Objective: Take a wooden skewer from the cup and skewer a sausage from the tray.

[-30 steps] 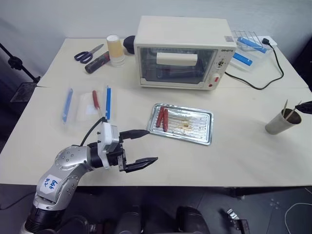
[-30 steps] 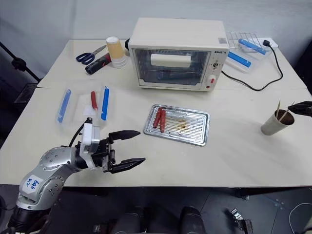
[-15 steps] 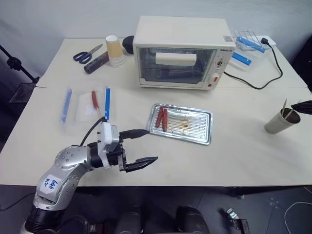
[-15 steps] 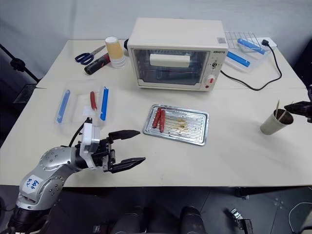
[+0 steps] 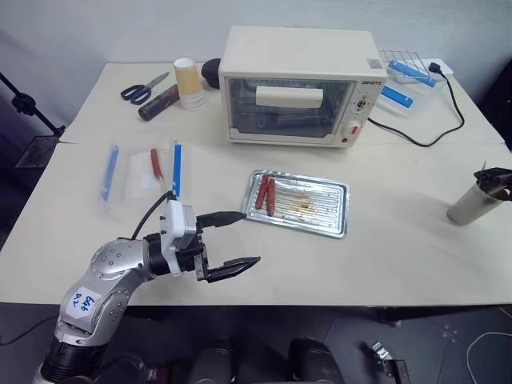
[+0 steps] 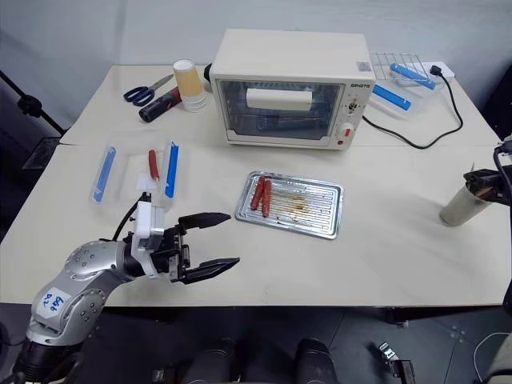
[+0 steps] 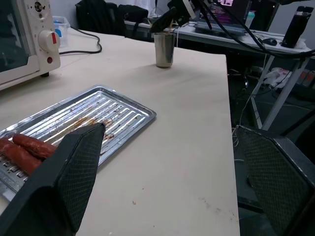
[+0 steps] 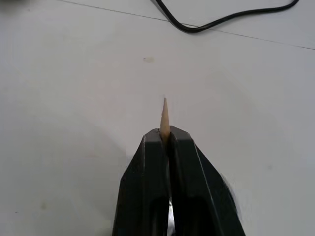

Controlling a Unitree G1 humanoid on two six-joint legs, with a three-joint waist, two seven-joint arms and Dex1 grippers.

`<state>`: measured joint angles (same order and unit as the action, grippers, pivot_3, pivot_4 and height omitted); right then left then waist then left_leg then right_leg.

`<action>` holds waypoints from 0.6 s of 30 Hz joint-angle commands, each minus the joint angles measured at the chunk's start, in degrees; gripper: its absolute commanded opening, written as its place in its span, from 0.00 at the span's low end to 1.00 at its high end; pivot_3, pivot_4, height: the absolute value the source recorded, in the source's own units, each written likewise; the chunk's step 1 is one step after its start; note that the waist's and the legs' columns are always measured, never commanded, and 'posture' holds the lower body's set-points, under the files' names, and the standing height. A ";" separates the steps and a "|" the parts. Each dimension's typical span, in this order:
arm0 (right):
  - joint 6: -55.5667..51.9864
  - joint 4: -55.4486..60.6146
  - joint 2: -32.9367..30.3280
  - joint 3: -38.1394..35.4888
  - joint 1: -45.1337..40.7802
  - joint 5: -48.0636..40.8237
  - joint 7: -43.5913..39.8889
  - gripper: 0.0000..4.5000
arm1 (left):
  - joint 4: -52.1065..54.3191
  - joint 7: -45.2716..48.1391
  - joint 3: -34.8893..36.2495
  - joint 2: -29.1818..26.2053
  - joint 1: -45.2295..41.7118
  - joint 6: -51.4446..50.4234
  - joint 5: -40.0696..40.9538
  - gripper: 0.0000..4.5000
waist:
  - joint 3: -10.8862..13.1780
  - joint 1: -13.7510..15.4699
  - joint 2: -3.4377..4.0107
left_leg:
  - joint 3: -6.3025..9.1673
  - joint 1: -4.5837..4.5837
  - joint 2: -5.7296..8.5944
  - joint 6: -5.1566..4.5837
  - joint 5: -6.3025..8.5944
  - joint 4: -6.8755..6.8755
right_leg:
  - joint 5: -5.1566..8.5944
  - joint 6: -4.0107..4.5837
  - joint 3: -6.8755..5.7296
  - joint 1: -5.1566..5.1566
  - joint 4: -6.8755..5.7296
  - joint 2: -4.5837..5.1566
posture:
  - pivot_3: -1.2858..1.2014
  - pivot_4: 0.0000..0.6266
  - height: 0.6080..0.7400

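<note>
The grey metal cup [image 5: 474, 206] stands near the table's right edge. My right gripper [image 6: 484, 178] hovers over its mouth. It is shut on a wooden skewer [image 8: 165, 110], whose pointed tip pokes out past the black fingertips [image 8: 147, 147]. The silver tray [image 5: 320, 214] lies mid-table with two red sausages [image 5: 266, 194] at its left end. My left gripper [image 5: 238, 238] hangs open and empty just left of the tray, near the table's front edge. From the left wrist view the tray [image 7: 123, 110] sits just beyond the fingers.
A cream toaster oven [image 5: 298, 86] stands behind the tray, its black cable [image 5: 424, 136] running right. Scissors [image 5: 144, 86] and a paper cup [image 5: 189, 82] sit at back left, a blue-clipped clear container holding a red sausage [image 5: 164, 170] at left, a clear container [image 5: 404, 88] at back right.
My right gripper has shut on a skewer and sunk onto the cup's mouth. The cup has shifted a little to the right. The left arm has stayed still.
</note>
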<state>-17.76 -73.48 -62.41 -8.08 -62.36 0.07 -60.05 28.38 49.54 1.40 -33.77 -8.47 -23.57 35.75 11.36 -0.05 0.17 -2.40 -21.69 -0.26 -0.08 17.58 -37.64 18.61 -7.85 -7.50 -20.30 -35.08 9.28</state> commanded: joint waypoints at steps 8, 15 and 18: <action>-5.40 3.30 -4.68 -5.34 -5.96 -5.61 -4.39 0.01 | 0.77 0.14 0.28 0.48 -0.03 1.33 0.09 1.00 | -0.01 0.09 0.02 | 0.01 -0.01 0.00 0.00 0.00 0.01 | 0.00 0.00 -0.01 -0.01 0.00 0.00 | 0.52 0.24 1.00; -14.98 9.41 -6.19 -6.08 -14.03 -10.15 -13.79 0.01 | -1.41 0.27 1.07 1.88 -1.24 2.34 0.56 1.00 | -0.01 0.03 0.04 | -0.02 -0.04 -0.01 0.00 0.00 0.03 | 0.00 0.00 0.02 -0.08 0.00 -0.01 | 0.52 0.24 1.00; -22.03 13.65 -5.12 -6.34 -15.74 -13.23 -17.09 0.01 | -3.33 -1.33 2.57 5.16 -2.89 5.87 0.37 1.00 | -0.01 0.07 0.04 | -0.06 -0.10 -0.01 0.00 0.00 0.02 | 0.00 0.00 0.07 -0.18 -0.04 -0.01 | 0.52 0.24 1.00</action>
<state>-36.12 -63.48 -66.41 -13.12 -76.78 -10.53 -74.90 24.89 49.18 2.02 -29.74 -10.39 -20.69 35.75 11.34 0.02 0.22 -2.43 -21.85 -0.28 -0.08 17.58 -37.66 18.61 -7.85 -7.46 -20.51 -35.14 9.27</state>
